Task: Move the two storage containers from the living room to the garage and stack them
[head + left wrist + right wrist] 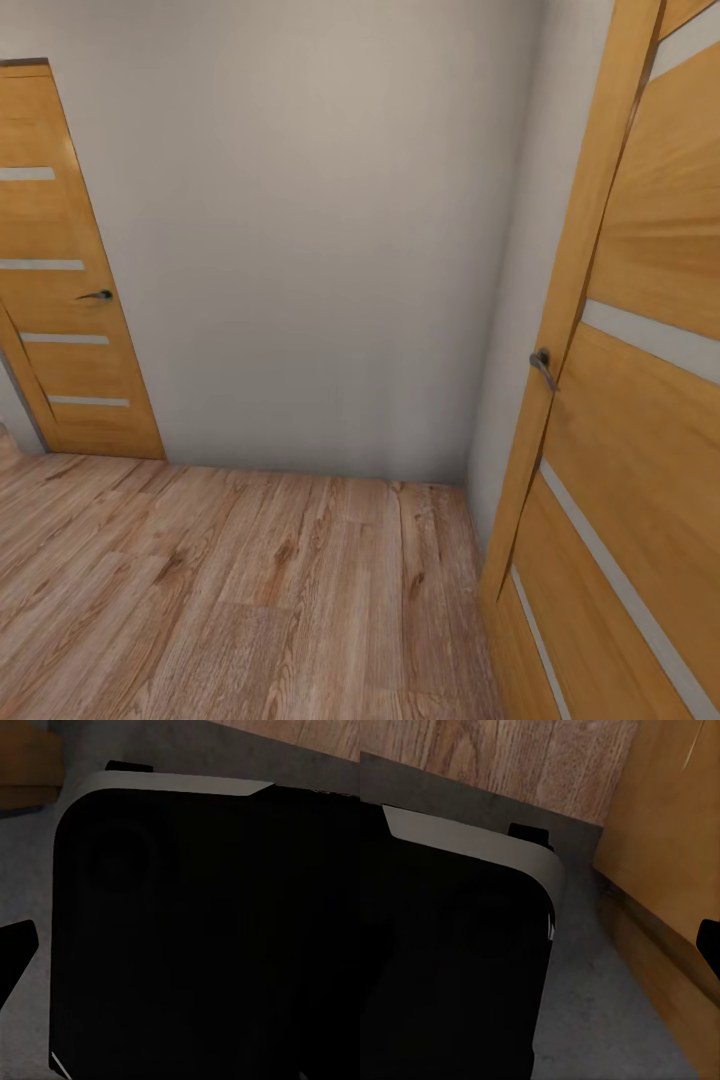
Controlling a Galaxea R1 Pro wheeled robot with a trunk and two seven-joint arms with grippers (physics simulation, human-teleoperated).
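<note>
Head cam: plank floor, blank wall, wood door on left, 2nd door close on right w/ handle.
L wrist: dark robot body, grey floor strip; jaw state can't tell.
R wrist: same dark body, door panel beside it; jaw state can't tell.

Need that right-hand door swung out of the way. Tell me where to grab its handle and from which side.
Grip the door handle on its lever, the bar slanting down from its round base. It sits on the open door's edge, facing the camera, so come from the hallway side, over the wood floor, fingers closing across the bar. It looks small here; judge the fit closer in.
</note>
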